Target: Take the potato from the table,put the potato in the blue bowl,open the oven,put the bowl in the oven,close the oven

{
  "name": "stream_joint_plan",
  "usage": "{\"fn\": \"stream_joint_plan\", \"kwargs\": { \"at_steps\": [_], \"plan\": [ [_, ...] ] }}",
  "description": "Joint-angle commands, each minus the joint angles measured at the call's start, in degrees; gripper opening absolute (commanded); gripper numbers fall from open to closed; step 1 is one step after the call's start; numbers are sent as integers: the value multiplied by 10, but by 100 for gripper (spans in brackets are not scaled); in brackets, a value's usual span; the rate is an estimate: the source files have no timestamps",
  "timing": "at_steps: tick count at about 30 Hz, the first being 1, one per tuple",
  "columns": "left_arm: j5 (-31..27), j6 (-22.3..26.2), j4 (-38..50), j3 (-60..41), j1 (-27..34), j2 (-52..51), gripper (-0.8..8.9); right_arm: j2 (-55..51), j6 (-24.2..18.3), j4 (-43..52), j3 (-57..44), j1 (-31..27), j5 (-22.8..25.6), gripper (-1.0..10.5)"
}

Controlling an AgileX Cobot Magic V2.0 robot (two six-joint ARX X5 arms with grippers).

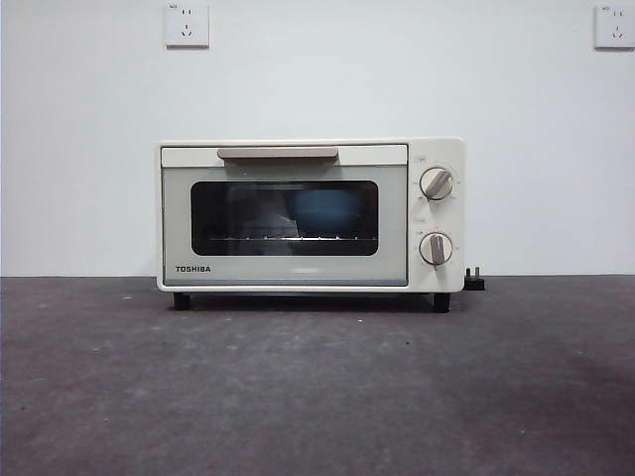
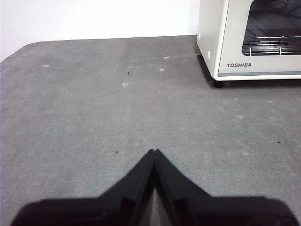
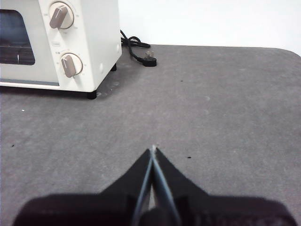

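Note:
The cream-white Toshiba oven [image 1: 311, 215] stands at the back of the dark grey table [image 1: 317, 387] with its door closed. Through the dark glass a blue bowl [image 1: 324, 210] shows on the rack inside. The potato is hidden from view. The beige bar handle [image 1: 278, 153] runs along the top of the door. My left gripper [image 2: 154, 151] is shut and empty above the bare table, off the oven's [image 2: 249, 37] left side. My right gripper [image 3: 153, 148] is shut and empty over the table, off the oven's [image 3: 61, 42] knob side.
A black power cord and plug [image 3: 141, 56] lie on the table behind the oven's right side, seen as a plug [image 1: 474, 281] in the front view. Two wall sockets [image 1: 187, 25] sit high on the white wall.

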Motion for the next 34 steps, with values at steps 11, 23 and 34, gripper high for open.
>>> {"fn": "stream_joint_plan", "kwargs": {
  "at_steps": [11,23,34],
  "plan": [
    [2,-2,3,-6,2,1,-4,-1,4,3,-4,-1,7,1],
    [2,-2,3,-6,2,1,-4,-1,4,2,-4,-1,7,1],
    [2,-2,3,-6,2,1,-4,-1,4,2,-4,-1,7,1]
  ]
}}
